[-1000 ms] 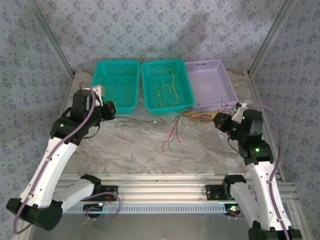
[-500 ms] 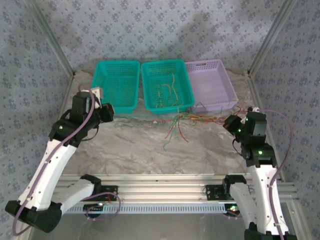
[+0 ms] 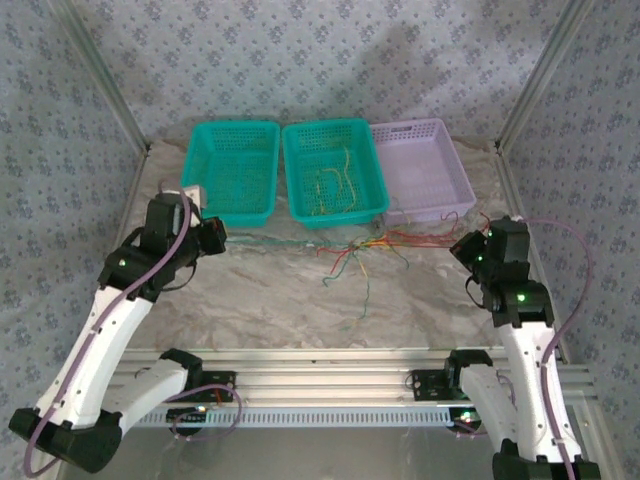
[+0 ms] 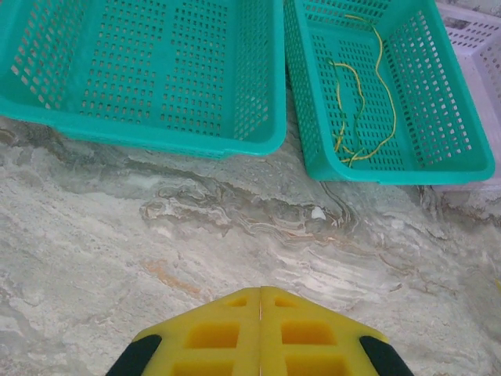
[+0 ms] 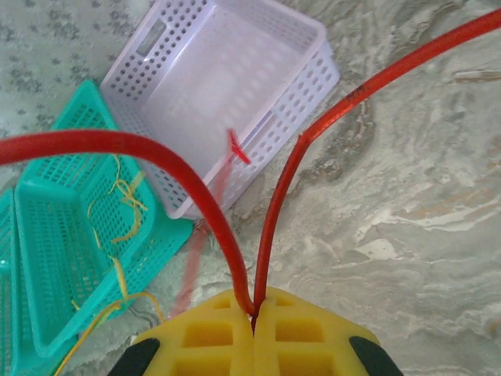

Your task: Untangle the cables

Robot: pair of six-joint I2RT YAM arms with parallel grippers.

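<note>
Tangle (image 3: 352,250) leftward; yellow cables (image 3: 335,185) in middle basket (image 3: 322,127)

Two white-and-black arms, purple-grey cords, yellow fingers

The left arm (image 3: 97,343) and right arm (image 3: 531,385) show long white shells broken up by black joint housings, and there's a small green light (image 3: 122,262) glowing on each. A purple-grey cord (image 3: 588,262) loops alongside each arm, and the bases (image 3: 70,440) are chunky and black. Up close, the left gripper (image 4: 261,294) and right gripper (image 5: 253,303) carry bright yellow pads moulded with square recesses, black at the outer corners.
</note>
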